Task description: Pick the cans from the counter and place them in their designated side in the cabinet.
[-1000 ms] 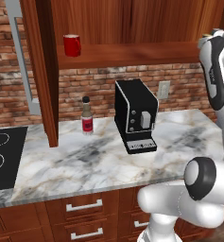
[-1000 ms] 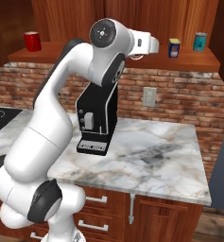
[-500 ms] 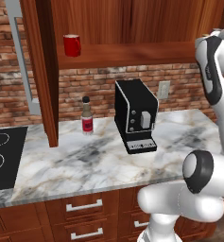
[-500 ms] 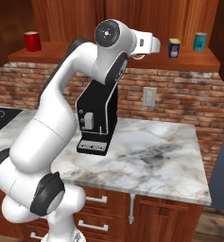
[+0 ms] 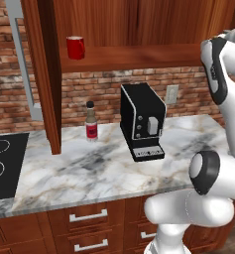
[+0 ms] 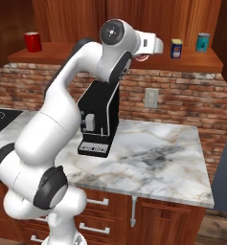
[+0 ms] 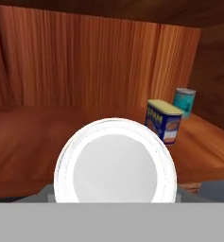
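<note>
Three cans in play. Red can with the white top (image 7: 114,163) sits right at the fingers (image 6: 144,56), its round white lid close up in the hand view, a sliver of red peeking under the white hand in the right base view. Fingers themselves hidden behind that lid; look clamped part-way on the red can, held up at shelf height in front of the cabinet (image 6: 134,19), over the bench (image 6: 153,158) rather than on it.

Beyond the fingers and off to their right, standing upright on the plank shelf (image 7: 33,137): dark blue can with the yellow label (image 7: 163,121), also seen in the right base view (image 6: 176,48). Further right and deeper, near the cabinet's side wall: teal can (image 7: 185,102), apart from the blue one with a clear gap between. Bare wood straight ahead of the fingers and to their left.

Far along the shelf on the fingers' left: red mug (image 6: 32,41), well apart from the cans.

Below the fingers, on the marble bench: black coffee machine (image 5: 142,120) against the brick wall, upright. Left of it, a small bottle with a dark cap and red label (image 5: 91,122), standing near the tall cabinet door edge. Black cooktop (image 5: 2,163) at the far left end of the bench.
</note>
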Available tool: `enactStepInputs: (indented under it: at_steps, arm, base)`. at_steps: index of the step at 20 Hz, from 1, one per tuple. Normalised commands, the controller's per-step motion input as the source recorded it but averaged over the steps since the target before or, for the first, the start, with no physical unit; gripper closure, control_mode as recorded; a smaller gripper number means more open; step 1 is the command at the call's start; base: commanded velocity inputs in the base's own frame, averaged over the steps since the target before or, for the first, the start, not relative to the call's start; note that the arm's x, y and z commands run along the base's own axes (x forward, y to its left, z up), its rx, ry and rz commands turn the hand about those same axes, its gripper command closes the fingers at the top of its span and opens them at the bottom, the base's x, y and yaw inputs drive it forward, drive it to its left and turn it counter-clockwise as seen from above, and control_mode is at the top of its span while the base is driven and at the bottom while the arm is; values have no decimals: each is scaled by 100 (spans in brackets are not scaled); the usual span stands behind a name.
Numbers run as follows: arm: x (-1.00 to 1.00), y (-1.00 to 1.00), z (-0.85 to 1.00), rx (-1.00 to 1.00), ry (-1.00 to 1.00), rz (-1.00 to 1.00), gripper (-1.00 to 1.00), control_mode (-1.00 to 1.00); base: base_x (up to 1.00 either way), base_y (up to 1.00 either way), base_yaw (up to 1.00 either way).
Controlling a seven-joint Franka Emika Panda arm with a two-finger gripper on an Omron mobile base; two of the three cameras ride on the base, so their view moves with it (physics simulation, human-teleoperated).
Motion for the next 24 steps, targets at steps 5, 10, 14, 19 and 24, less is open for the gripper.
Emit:
enactStepInputs:
  at_steps: [5,10,14,19,24]
  arm:
    - [17,-11,-7,0,7,0,100,-100]
    - [15,-9,-11,0,1,0,100,-100]
    - [14,-8,-8,0,0,0,100,-100]
    - [16,-8,-9,0,0,0,100,-100]
    - [17,-10,-10,-1,0,0,100,-100]
  base:
    - [0,0,0]
    - [0,0,0]
    - [0,0,0]
    - [0,0,0]
    - [0,0,0]
